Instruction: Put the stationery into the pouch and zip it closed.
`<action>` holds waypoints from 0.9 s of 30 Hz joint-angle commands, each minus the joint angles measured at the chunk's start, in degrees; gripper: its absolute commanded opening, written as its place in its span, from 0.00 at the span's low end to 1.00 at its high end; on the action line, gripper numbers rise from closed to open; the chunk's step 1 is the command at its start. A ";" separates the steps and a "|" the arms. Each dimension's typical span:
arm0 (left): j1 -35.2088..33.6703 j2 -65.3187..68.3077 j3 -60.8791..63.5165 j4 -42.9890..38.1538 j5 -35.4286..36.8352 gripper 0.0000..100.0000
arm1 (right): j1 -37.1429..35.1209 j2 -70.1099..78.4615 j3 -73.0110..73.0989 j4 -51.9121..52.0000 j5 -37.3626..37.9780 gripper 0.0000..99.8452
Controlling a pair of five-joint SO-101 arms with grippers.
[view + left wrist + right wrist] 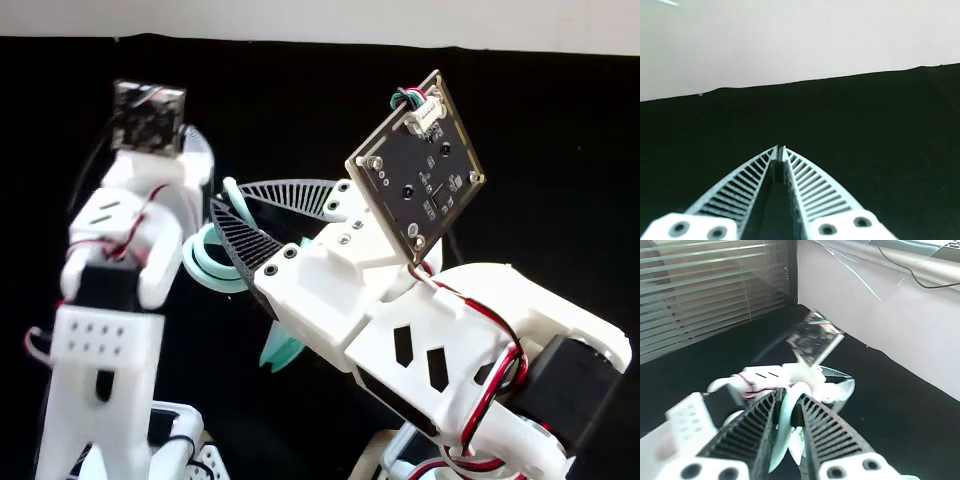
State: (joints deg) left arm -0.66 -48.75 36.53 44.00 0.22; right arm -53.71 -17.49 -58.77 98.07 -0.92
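**Right gripper holds a mint-green item aloft; left gripper pinched shut**

We see both arms raised high above the black table (875, 150), close under the overhead camera. The right arm (440, 340) reaches across from the right side of the high view, its wrist camera board (420, 170) tilted upward. Its dark ribbed fingers form a wedge towards the left arm (110, 330). The right gripper (791, 396) is narrowed around a mint-green item (781, 435), which fills the slim gap between its fingers.

From above, the same mint-green item (205, 268) shows a rounded loop hanging just beside the right gripper (222, 195), with another pale green part lower down under the arm. It is held in the air, clear of the table. We cannot tell exactly what kind of stationery it is.

The left arm stands upright. The left gripper (779, 148) has its pale ribbed fingers drawn together, tips touching and nothing between them. It points over the table towards a pale wall (790, 40).
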 commanded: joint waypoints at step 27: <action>12.53 -38.81 -2.42 48.35 0.26 0.01 | -0.48 -0.04 0.13 -1.71 -0.70 0.01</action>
State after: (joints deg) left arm 8.13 -87.25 35.82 90.86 0.22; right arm -53.71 -17.49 -58.77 97.89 -0.92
